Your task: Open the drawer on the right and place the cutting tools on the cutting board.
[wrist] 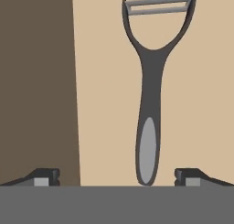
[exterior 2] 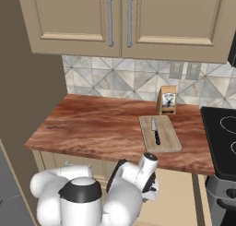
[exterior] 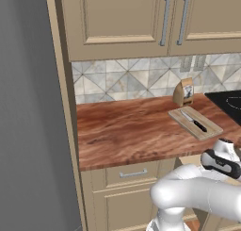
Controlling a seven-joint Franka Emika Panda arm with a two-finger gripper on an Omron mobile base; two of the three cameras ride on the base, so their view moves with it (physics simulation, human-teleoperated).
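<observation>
In the hand view, my gripper point(wrist: 118, 178) is open and looks straight down into the drawer, whose plain tan floor point(wrist: 105, 81) has a darker wall on the left. A dark grey Y-shaped peeler point(wrist: 150, 104) lies there, with its handle end between my fingertips point(wrist: 45, 176) and its blade far from them. Nothing is held. The pale cutting board point(exterior: 195, 122) point(exterior 2: 160, 133) lies on the reddish-brown counter with one black-handled knife point(exterior: 194, 120) point(exterior 2: 156, 131) on it. My arm reaches below the counter's front edge at the right.
A small brown paper bag point(exterior: 183, 92) point(exterior 2: 167, 99) stands behind the board by the tiled wall. The black stove top point(exterior: 228, 103) point(exterior 2: 221, 137) is to the right of the board. A narrower drawer front with a silver bar handle point(exterior: 133, 173) sits left of my arm.
</observation>
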